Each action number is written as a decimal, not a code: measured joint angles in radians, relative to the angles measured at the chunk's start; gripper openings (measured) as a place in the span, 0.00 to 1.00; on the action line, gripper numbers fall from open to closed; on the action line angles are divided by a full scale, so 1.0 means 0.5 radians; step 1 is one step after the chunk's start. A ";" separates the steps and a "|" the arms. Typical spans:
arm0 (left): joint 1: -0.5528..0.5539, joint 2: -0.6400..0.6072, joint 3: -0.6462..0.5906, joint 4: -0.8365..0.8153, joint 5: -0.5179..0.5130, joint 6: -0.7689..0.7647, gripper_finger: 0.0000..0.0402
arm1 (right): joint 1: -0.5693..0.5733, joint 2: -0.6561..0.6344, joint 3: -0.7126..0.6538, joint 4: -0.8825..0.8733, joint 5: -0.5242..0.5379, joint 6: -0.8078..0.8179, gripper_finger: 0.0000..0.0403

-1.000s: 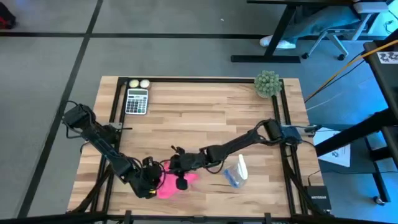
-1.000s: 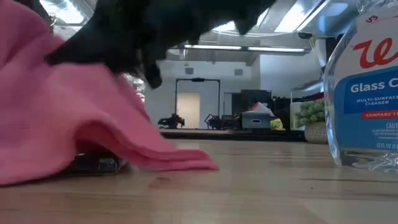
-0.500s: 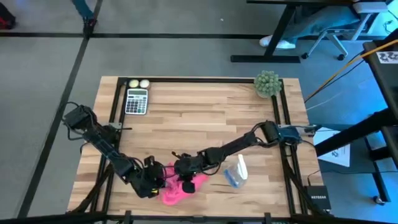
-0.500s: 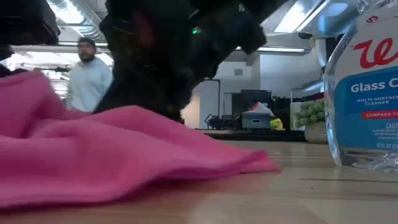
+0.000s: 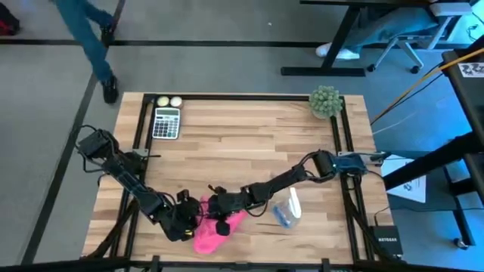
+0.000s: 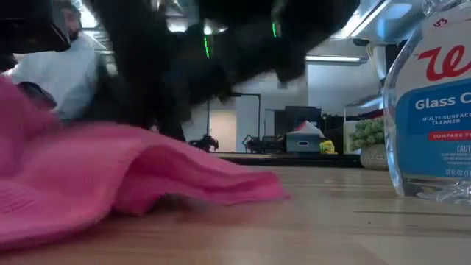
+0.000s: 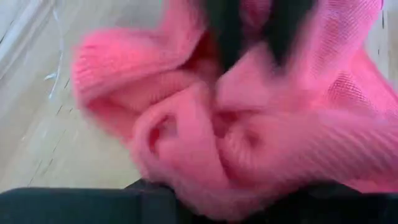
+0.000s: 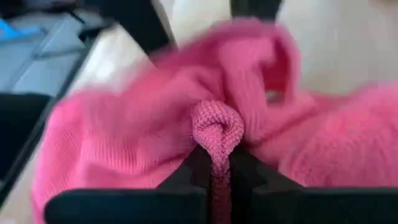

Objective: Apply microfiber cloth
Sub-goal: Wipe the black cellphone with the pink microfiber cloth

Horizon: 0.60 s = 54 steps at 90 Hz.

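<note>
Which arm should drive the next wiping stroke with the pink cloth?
Probably the right. Its gripper already pinches a fold of the microfiber cloth between its fingers. The left gripper sits at the cloth's edge; its grip isn't visible.

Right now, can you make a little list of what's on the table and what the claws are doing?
cloth: pink cloth, bunched at the table's near edge
right claw: pinching a fold of the cloth
left claw: at the cloth; grip unclear
spray bottle: standing right of the cloth
calculator: far left corner
plant: far right corner
</note>
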 joint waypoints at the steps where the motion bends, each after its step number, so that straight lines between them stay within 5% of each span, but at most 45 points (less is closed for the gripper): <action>1: 0.000 0.000 0.000 -0.001 0.000 -0.001 0.32 | 0.000 -0.005 -0.001 -0.031 -0.012 0.008 0.01; 34: -0.003 0.001 0.001 -0.008 0.004 -0.002 0.32 | 0.003 -0.234 -0.009 -0.785 -0.298 0.003 0.01; 44: -0.004 0.001 0.001 -0.011 0.003 0.001 0.32 | 0.002 -0.316 -0.027 -0.797 -0.253 -0.016 0.01; 54: -0.004 0.001 0.000 -0.004 0.000 0.007 0.32 | 0.005 -0.341 -0.027 -0.439 -0.089 -0.018 0.01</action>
